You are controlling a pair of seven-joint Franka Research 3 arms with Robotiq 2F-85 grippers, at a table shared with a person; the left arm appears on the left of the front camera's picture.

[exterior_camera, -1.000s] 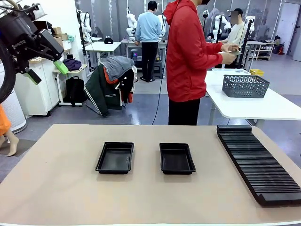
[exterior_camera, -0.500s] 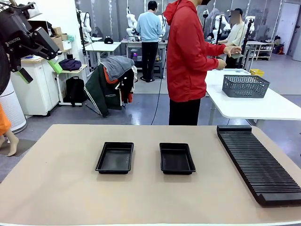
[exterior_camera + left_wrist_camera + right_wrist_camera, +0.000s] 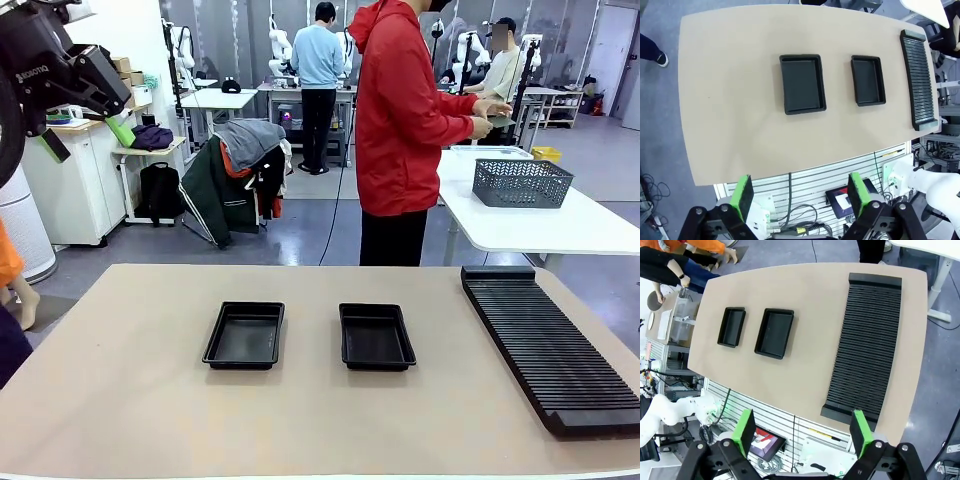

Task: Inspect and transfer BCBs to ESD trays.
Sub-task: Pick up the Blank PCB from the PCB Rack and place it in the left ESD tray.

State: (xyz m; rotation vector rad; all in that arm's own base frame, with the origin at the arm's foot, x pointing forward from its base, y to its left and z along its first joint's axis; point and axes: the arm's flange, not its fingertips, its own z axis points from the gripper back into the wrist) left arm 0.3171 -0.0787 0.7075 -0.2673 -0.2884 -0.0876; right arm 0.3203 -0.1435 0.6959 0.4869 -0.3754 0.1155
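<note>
Two black ESD trays, left [image 3: 245, 335] and right [image 3: 376, 337], lie side by side and empty in the middle of the tan table. From high above, the left wrist view shows the same trays [image 3: 801, 84] [image 3: 868, 80], and the right wrist view shows them [image 3: 731, 326] [image 3: 774, 333] too. My left gripper [image 3: 88, 138] hangs open, high at the far left, well clear of the table. Its green fingers [image 3: 745, 195] are spread with nothing between them. My right gripper [image 3: 802, 432] is open and empty, far above the table. No BCBs are in view.
A long black ribbed rack [image 3: 550, 345] lies along the table's right side. A person in a red hooded jacket [image 3: 400, 110] stands at the far edge, turned to a white side table [image 3: 540, 225] with a grey mesh basket [image 3: 521, 182], hands [image 3: 488, 108] together.
My left gripper has risen and drifted left in the front view. The person's hands have shifted slightly near the side table. Trays and rack have not moved.
</note>
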